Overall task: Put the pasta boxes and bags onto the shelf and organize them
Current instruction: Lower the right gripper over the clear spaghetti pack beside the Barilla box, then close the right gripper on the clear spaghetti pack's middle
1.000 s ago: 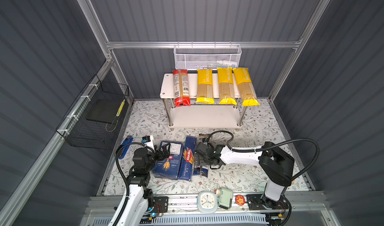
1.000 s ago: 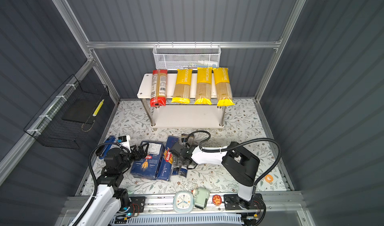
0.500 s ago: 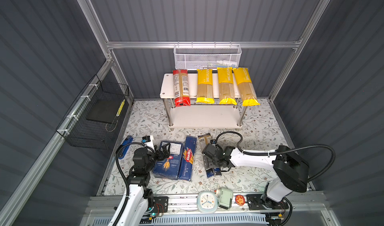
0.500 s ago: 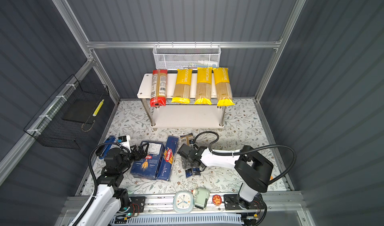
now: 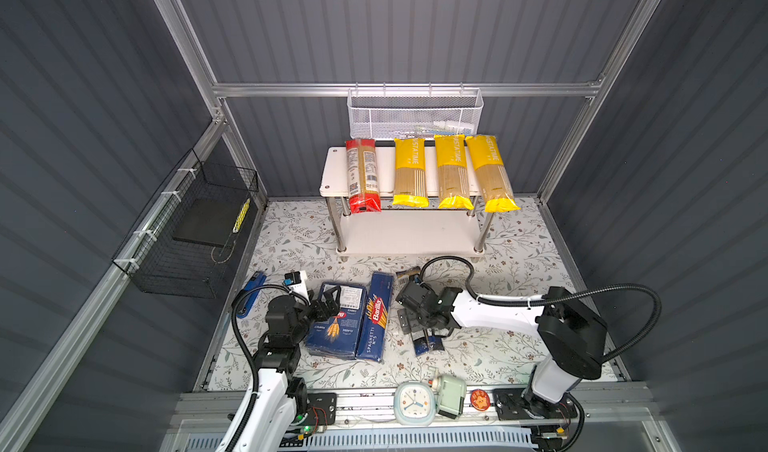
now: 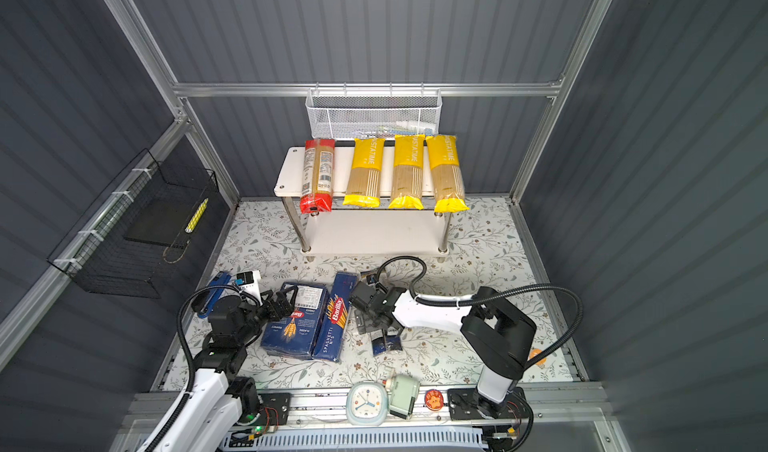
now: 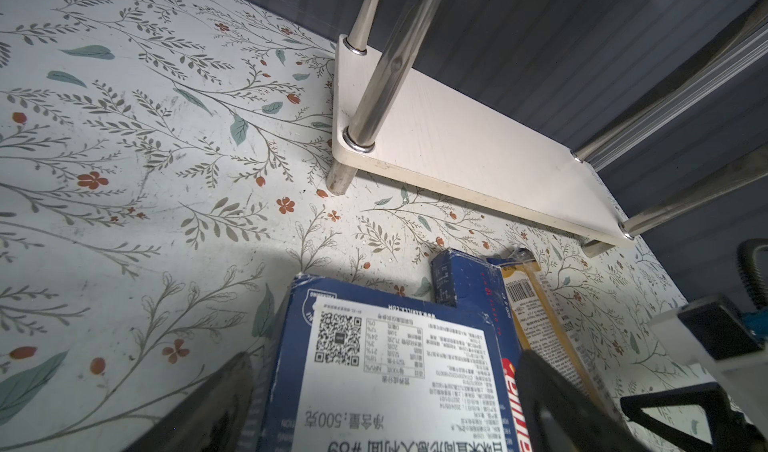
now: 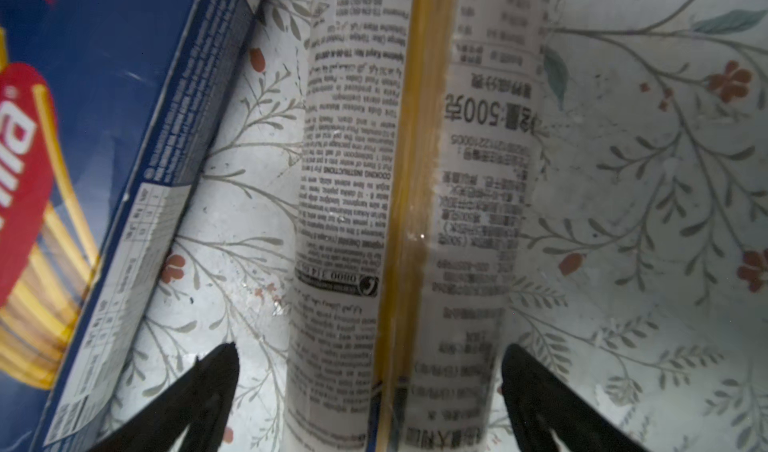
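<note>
**Right gripper spread over the dark-ended bag, boxes close beside**

The right gripper point(image 8: 370, 358) hangs low over the dark-ended bag point(image 8: 353, 159) with its jaws wide. One fingertip point(image 8: 216, 383) sits on each side of the pack, and strips of the floral mat point(image 8: 623, 221) show between them. It holds nothing.

In both top views the bag lies lengthwise on the mat in front of the shelf point(image 5: 332, 171). Most of it is hidden under the gripper's body, and only its two ends show.

The narrow box point(image 5: 376, 317) lies just beside the bag on the left, running nearly the same way, with a thin wedge of mat between them. The wide box point(image 5: 337, 329) lies against the narrow box's far side. The left gripper point(image 5: 327, 301) hovers over the wide box's far corner with its jaws apart, gripping nothing.

The right arm's black cable point(image 5: 446, 259) loops over the mat between the bag and the shelf's lower board.

On the top board the red-ended bag point(image 5: 364, 176) and three yellow bags point(image 5: 410, 171) lie side by side. Their near ends overhang the front edge.

A white mesh basket point(image 5: 415, 115) hangs on the wall behind the shelf, and a black wire basket point(image 5: 187, 238) hangs on the left wall. A clock point(image 5: 413, 402) sits on the front rail.
</note>
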Motion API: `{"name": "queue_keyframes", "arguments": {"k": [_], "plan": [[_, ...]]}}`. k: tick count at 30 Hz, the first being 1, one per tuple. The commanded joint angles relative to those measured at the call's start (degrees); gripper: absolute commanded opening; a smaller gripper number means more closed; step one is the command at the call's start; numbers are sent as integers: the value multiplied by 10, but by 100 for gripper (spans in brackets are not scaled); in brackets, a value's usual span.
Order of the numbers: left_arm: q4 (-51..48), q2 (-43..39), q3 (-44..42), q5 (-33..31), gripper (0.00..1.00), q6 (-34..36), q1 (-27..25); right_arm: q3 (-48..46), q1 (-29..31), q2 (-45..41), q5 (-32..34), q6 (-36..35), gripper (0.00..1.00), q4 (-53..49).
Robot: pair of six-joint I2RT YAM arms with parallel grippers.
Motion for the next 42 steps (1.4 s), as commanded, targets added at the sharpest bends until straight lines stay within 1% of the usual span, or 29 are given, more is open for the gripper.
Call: {"name": "queue_keyframes", "arguments": {"k": [1,7,12,20,28,34,36,42], "plan": [[9,-2,-5,8,99,2,4,6,2,9,27,9,99,-39],[9,-2,-6,7,99,1,4,-14,2,13,24,24,99,-31],[10,1,-5,9,99,1,4,-33,1,12,13,28,99,-4],[11,2,-5,9,99,2,4,-23,1,33,-4,31,99,14],[11,2,-5,9,99,2,4,-36,-6,32,-11,50,99,19],[11,3,-5,9,99,2,4,-28,-6,39,-5,50,99,1],[11,3,-5,9,99,1,4,-28,-6,34,-3,53,98,3],[12,4,-5,9,99,1,4,-30,-7,22,13,54,91,6]]}}
